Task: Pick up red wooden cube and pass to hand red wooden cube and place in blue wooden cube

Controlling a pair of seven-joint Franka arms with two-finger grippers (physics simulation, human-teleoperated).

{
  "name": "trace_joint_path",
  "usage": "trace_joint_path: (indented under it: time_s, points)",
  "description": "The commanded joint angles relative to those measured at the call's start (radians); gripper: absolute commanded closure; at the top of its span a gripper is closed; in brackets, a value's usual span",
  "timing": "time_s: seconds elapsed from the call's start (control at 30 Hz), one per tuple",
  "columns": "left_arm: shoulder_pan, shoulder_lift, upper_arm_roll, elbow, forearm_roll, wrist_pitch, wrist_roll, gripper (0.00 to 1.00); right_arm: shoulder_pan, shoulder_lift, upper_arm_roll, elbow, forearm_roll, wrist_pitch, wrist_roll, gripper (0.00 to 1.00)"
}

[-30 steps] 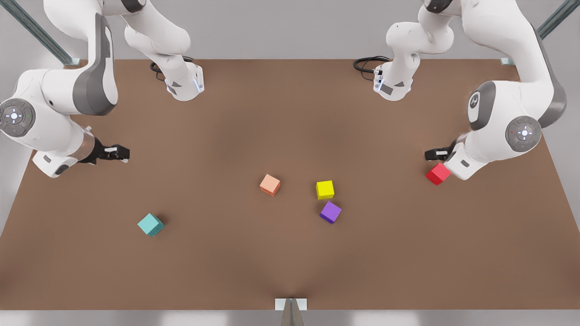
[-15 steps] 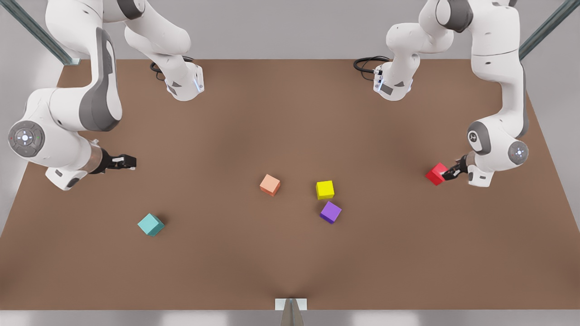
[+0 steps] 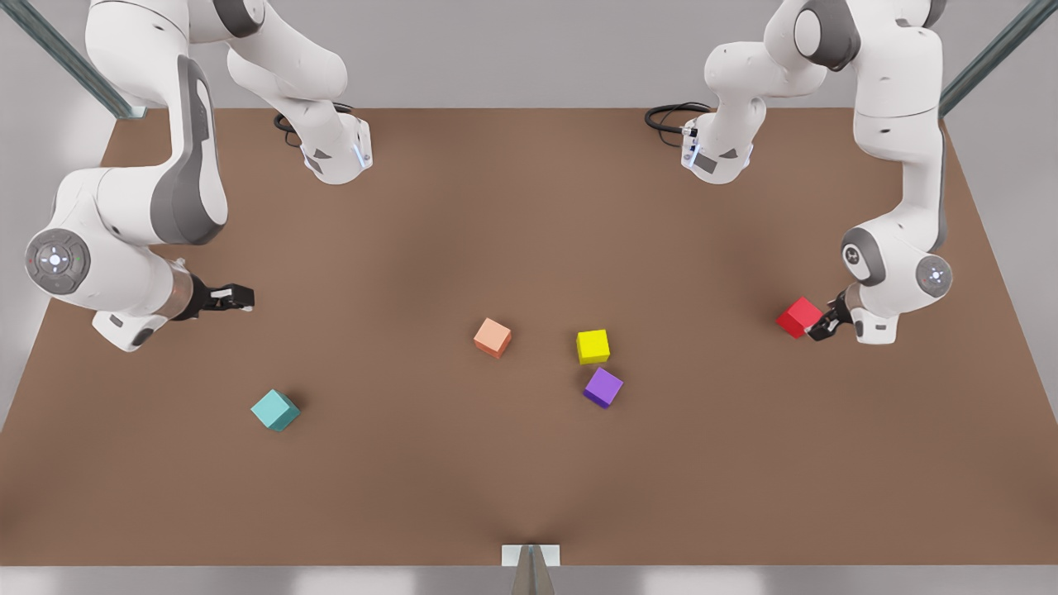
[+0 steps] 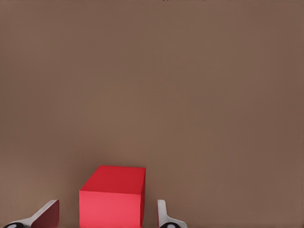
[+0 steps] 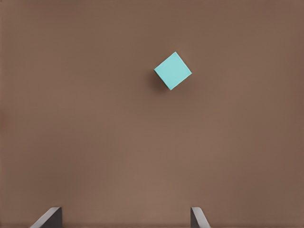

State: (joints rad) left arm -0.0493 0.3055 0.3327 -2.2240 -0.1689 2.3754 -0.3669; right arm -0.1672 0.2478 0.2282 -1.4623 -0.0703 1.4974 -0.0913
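1. Front view: the left claw point(image 3: 820, 329) sat at the red wooden cube point(image 3: 798, 317), near the table point(image 3: 529, 207) edge at the front view's right. The pick-up step was in hand. The right claw point(image 3: 240, 297) waited above the blue wooden cube point(image 3: 274, 410), open table between them.
2. Left wrist view: fingers point(image 4: 164, 214) spread, flanking the red wooden cube point(image 4: 114, 195) with gaps; closing seemed next.
3. Right wrist view: fingers point(image 5: 50, 216) spread, holding nothing, blue wooden cube point(image 5: 173, 71) well apart.

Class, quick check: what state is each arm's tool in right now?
Left tool: open, fingers either side of the red wooden cube, not closed on it.
Right tool: open, holding nothing, above the table with the blue wooden cube ahead.
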Motion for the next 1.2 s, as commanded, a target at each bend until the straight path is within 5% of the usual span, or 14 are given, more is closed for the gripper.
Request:
trace_joint_path:
  time_s: [0.0,0.67,0.73,0.77,0.93,1.1,1.17]
  points:
    - [-0.001,0.001,-0.001,-0.006,0.0,0.011,-0.05,0.0,0.0,-0.001,0.0,0.0,0.001,0.0,-0.01,0.0]
    - [-0.014,0.129,-0.044,-0.026,-0.032,0.116,-0.049,0.0,0.002,0.002,0.0,-0.013,0.01,0.0,-0.01,0.0]
    - [-0.012,0.129,-0.044,-0.025,-0.032,0.116,-0.049,0.27,0.002,0.004,0.0,-0.015,0.012,0.0,-0.01,0.0]
    - [-0.012,0.129,-0.044,-0.025,-0.032,0.116,-0.049,0.32,0.002,0.007,0.0,-0.013,0.012,0.0,-0.01,0.0]
    - [-0.012,0.115,-0.046,-0.025,-0.034,0.108,-0.052,0.37,0.002,0.008,0.0,-0.013,0.017,0.0,-0.01,0.0]
    - [-0.011,0.041,-0.205,0.021,-0.052,0.039,-0.063,0.37,0.002,0.011,0.0,-0.015,0.017,-0.002,-0.01,0.0]
    - [-0.011,0.092,-0.314,0.268,-0.162,-0.292,-0.093,0.37,0.002,0.015,0.0,-0.013,0.017,-0.002,-0.011,0.0]
